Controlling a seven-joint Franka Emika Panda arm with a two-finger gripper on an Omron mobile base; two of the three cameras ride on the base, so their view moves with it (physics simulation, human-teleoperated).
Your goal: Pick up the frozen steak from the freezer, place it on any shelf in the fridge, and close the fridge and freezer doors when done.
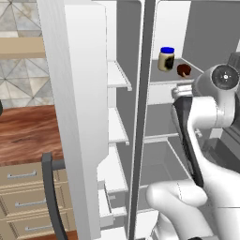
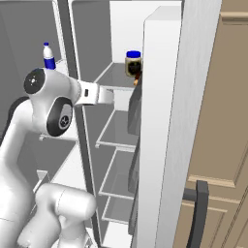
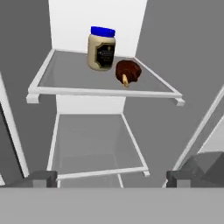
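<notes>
Two dark fingertips [image 3: 41, 178] sit at the bottom corners of my hand view, far apart with nothing between them, so I read the jaws as spread wide and empty. Ahead of them and higher up lies the steak [image 3: 127, 71], a small dark brown lump on the upper fridge shelf [image 3: 65, 76], just right of a jar [image 3: 101, 48] with a blue lid and close to touching it. A pale bone end points toward me, so the long axis seems to run roughly front to back, though the piece is too small to be sure.

From this I judge the steak is already placed in the fridge and the doors are what remains. The jaws are well back from the shelf and below it, so the relation that matters is clearance: the hand must come straight out before any door swings.

My left base view shows the steak [image 1: 183, 70] beside the jar [image 1: 166, 58] and the open freezer door [image 1: 77, 117] standing in the foreground at left. The right base view instead puts the fridge door [image 2: 164, 126] in the foreground at right, hiding most of the steak, and adds a blue-capped bottle [image 2: 48, 55] behind the arm.
</notes>
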